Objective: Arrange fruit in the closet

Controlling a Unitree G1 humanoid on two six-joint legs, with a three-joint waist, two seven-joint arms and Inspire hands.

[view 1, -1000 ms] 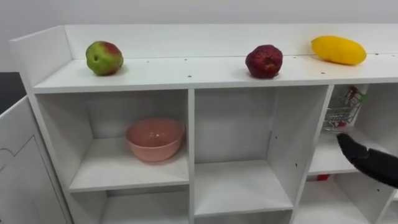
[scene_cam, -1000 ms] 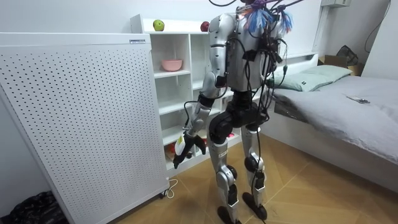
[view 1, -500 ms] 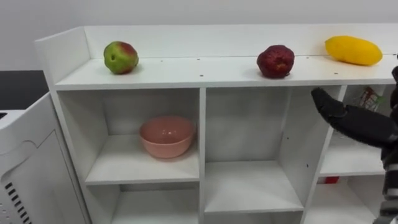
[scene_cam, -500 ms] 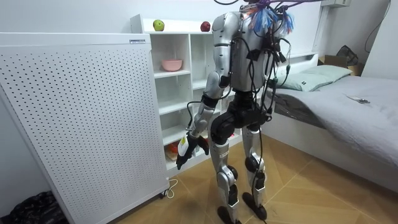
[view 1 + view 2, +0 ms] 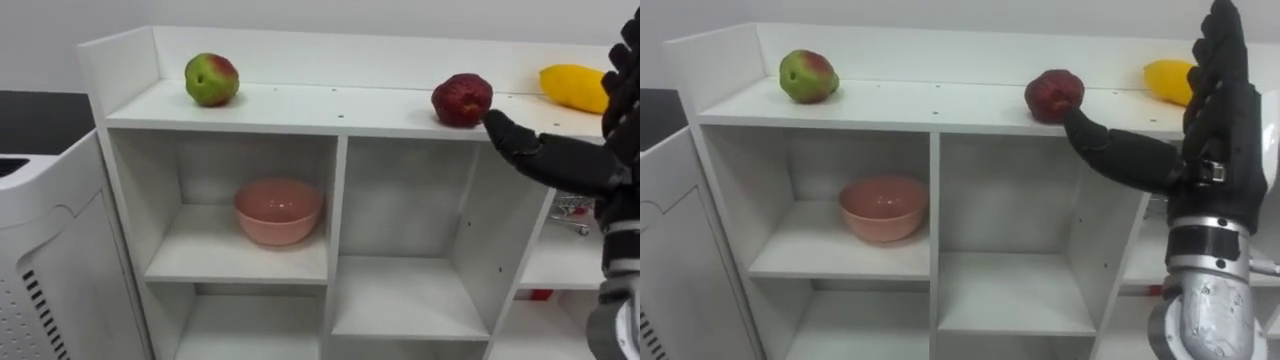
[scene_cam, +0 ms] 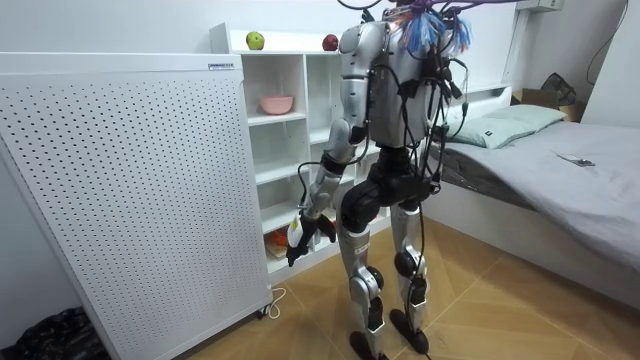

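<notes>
The right hand (image 5: 1215, 110) is held up in front of the closet (image 5: 330, 106), wide open. Its fingers are kept straight and pointed up, and its thumb is stretched out sideways to the left. Nothing is held in it. The tip of the thumb is seen just below the red fruit (image 5: 1054, 95); whether the fruit is touched cannot be told. The red fruit is set on the top board of the closet, above the middle box. It is round and lumpy, so no long side can be made out. Just to its right, on the same board, the yellow fruit (image 5: 573, 88) is laid flat. Its long side is turned left to right, along the back wall. Far to the left on the top board, a green and red apple (image 5: 211, 79) is placed upright. A pink bowl (image 5: 278, 210) is kept in the box under the apple. In the room view, the robot is seen standing at the closet, and the left hand (image 6: 303, 232) is hung low by the bottom shelves. A bed (image 6: 560, 170) is seen at the room view's right.
</notes>
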